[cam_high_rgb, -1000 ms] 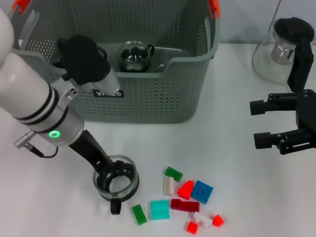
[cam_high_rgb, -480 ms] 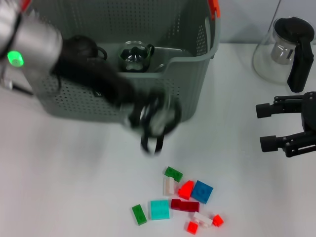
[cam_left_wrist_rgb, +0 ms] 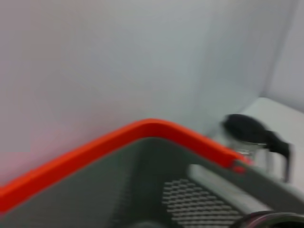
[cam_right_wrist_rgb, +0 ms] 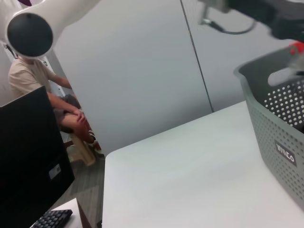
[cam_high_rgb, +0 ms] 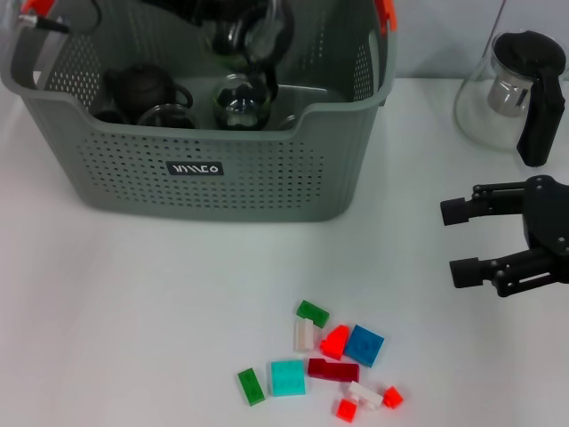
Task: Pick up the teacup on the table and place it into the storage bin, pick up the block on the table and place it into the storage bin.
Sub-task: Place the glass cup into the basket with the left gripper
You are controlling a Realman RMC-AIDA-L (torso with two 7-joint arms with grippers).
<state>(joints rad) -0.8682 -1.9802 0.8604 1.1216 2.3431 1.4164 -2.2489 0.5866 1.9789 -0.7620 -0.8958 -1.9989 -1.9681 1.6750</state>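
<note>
The grey-green storage bin [cam_high_rgb: 267,182] stands at the back left of the table. My left gripper [cam_high_rgb: 229,20] is above the bin's inside, shut on a glass teacup [cam_high_rgb: 260,34] with a black handle, held over the bin. Another glass teacup [cam_high_rgb: 244,100] and a dark teapot [cam_high_rgb: 142,84] lie in the bin. Several coloured blocks lie at the front, among them a blue one [cam_high_rgb: 364,344], a teal one [cam_high_rgb: 287,377] and a green one [cam_high_rgb: 312,312]. My right gripper [cam_high_rgb: 460,241] is open and empty, above the table at the right.
A glass pitcher [cam_high_rgb: 511,89] with a black handle stands at the back right, behind my right gripper. The left wrist view shows the bin's orange-red rim [cam_left_wrist_rgb: 142,130] and the pitcher [cam_left_wrist_rgb: 254,137]. The right wrist view shows the bin's wall [cam_right_wrist_rgb: 280,123] and the white table [cam_right_wrist_rgb: 190,175].
My left gripper lifted the teacup from the table's front left, swung it up and right, and now holds it over the bin. My right gripper shifted slightly left.
</note>
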